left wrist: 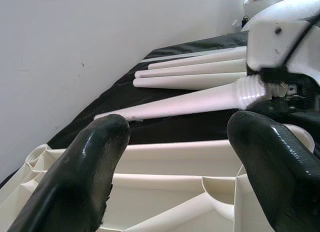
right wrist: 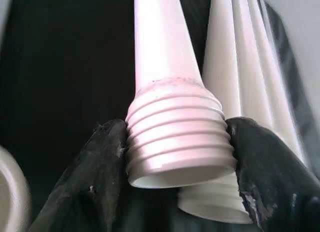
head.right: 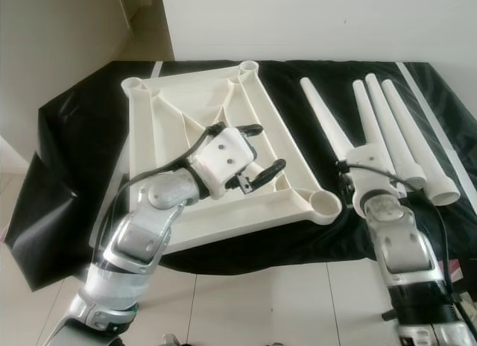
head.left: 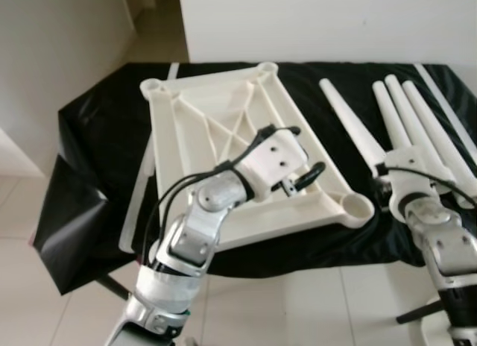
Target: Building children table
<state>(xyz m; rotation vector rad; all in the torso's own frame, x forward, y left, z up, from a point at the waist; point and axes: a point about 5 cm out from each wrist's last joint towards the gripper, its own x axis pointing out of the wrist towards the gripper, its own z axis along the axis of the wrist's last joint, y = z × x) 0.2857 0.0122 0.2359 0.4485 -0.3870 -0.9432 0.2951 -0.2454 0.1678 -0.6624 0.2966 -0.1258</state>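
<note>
The right gripper (right wrist: pixel 175 147) has its fingers closed around the threaded end of one table leg (head.right: pixel 328 122), the leftmost of four lying side by side on the black-draped counter (head.right: pixel 74 137). The left gripper (head.right: pixel 257 156) hovers spread open and empty over the upturned tabletop (head.right: pixel 171 107). Leg-fitting is under way, I'd say: next, lift the leg and screw it into the near corner socket (head.right: pixel 325 203).
</note>
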